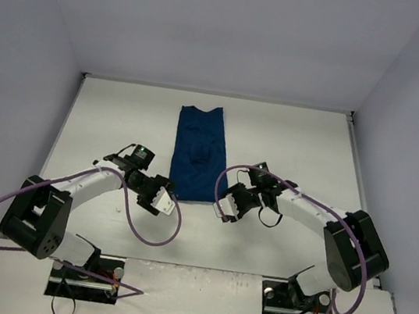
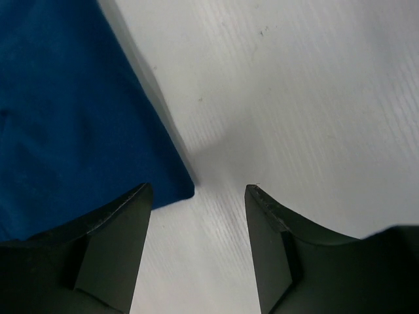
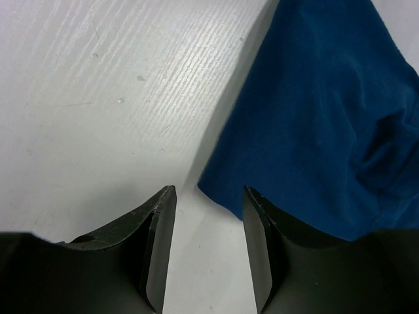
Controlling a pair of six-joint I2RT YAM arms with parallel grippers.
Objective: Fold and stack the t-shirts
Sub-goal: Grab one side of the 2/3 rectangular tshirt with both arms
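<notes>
The blue t-shirt [image 1: 199, 154] lies flat on the white counter [image 1: 299, 139]. It looks folded into a long strip that runs away from both my hands. Its near edge sits just in front of them, and they are one on each side.

My left hand [image 2: 196, 191] is about half open and holds nothing. The near corner of the shirt on that side pokes in between my two fingers [image 2: 124, 222], closer to the one on the shirt's side. My right hand [image 3: 209, 190] is partly open and empty too. The other near corner sits just ahead of the gap in that hand, a bit toward the finger away from the shirt.

I think this shirt is light, soft and floppy. It will not keep its shape when I lift it. It will droop in the middle and may bunch up. I think it has more than one layer, and the layers could slide apart. The counter looks smooth, so the cloth might also slip away if I push it.

So I think the best places to grab are the two near corners, one for each hand. I should pinch down low and catch all the layers at once, then lift both sides together.
</notes>
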